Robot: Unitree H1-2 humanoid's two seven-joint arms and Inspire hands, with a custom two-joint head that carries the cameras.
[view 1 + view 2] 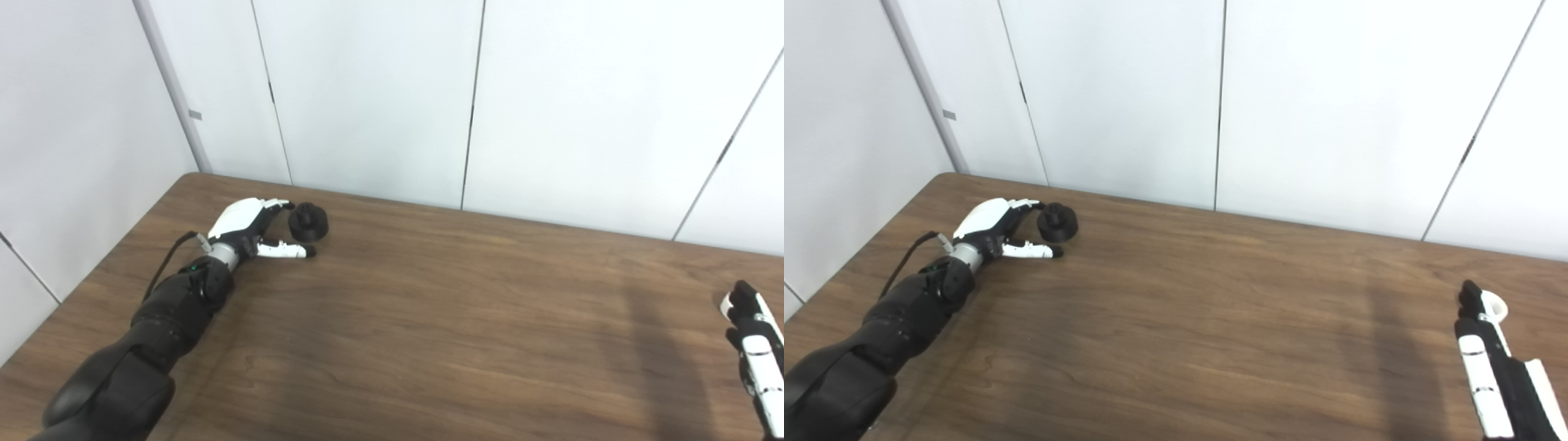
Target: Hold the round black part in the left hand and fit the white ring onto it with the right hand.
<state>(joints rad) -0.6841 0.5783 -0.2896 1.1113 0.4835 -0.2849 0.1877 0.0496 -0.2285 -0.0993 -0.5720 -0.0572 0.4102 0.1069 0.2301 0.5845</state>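
Note:
The round black part [308,222] stands on the brown table [429,318] at the far left. My left hand [251,226] lies beside it and is open, with the fingers reaching behind the part and the thumb stretched in front of it, holding nothing. The small white ring [1494,304] lies on the table at the right edge. My right hand [1488,361] points at it with its fingers out straight and is open. The fingertips [1470,295] cover part of the ring. In the left eye view only the ring's left rim [726,304] shows.
White wall panels [380,98] rise directly behind the table's far edge and along its left side. A wide stretch of bare wood separates the two hands.

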